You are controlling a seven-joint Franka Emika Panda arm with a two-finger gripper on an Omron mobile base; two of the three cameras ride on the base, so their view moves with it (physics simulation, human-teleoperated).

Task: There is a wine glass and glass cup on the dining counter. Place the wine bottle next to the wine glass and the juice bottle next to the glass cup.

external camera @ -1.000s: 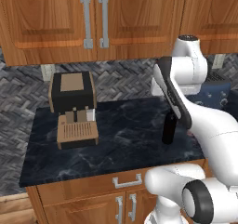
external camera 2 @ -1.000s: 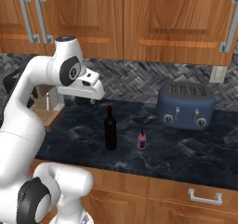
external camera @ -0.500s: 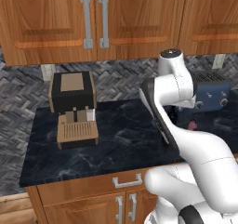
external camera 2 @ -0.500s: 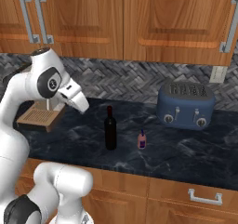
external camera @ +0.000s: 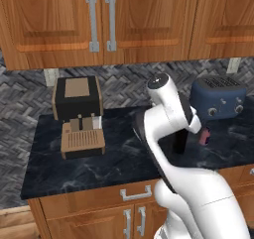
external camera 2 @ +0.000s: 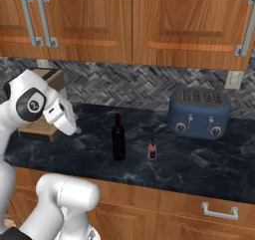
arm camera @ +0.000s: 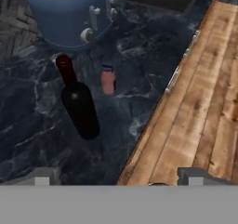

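The wine bottle (external camera 2: 118, 138), tall and near-black, stands upright on the wall counter's dark stone top (external camera 2: 84, 152). The juice bottle (external camera 2: 152, 149), small and red-pink, stands just to its right. In the hand view the wine bottle (arm camera: 79, 104) lies ahead with the juice bottle (arm camera: 108, 79) beyond it. My gripper (arm camera: 120, 176) is open, fingertips far apart with nothing between them, held above the counter's front edge and well short of both bottles. From the left base view my arm covers most of the wine bottle (external camera: 179, 143), and the juice bottle (external camera: 204, 136) peeks out beside it. The wine glass, glass cup and dining counter are out of view.
A blue toaster (external camera 2: 199, 112) stands at the back right behind the bottles. A black and wood coffee machine (external camera: 77, 114) sits at the back left. Wooden wall cabinets (external camera: 99, 20) hang above. Drawer and cabinet fronts (arm camera: 200, 102) drop below the counter's edge.
My arm has swung down and to the left, bringing the hand lower over the counter's front. Both bottles stand where they were.
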